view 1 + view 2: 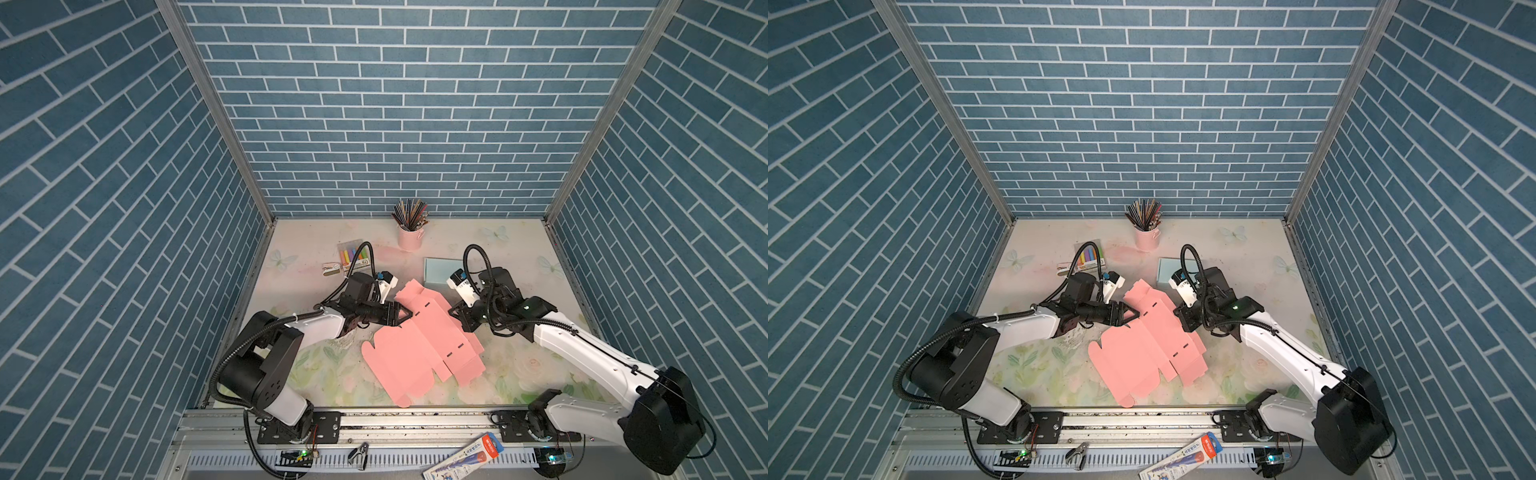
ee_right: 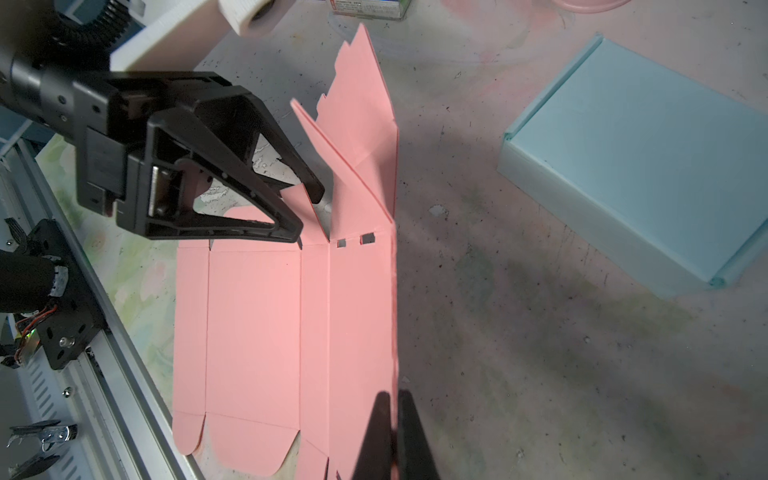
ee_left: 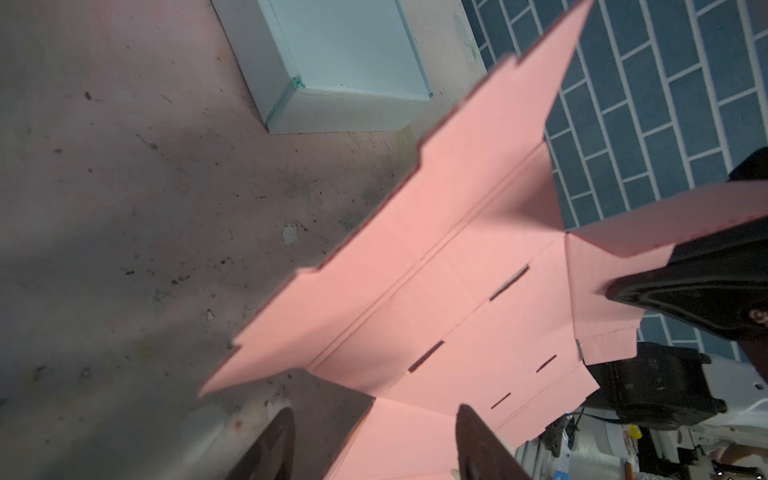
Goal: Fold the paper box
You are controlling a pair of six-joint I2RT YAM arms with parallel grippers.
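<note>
Now left gripper [image 2: 305, 216] jaws spread wide beside pink paper box [image 2: 253, 332]; right gripper [image 2: 393, 397] jaws pinch box edge tight.

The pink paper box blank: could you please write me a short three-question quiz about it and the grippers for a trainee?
1. True or false: the pink die-cut paper box blank lies entirely flat.
2. Choose: the right gripper is A open above the blank, B shut on the blank's edge, C out of view.
3. Fill in: the left gripper holds its jaws ____.
Key: 1 false, one side panel stands raised; 2 B; 3 open.
</note>
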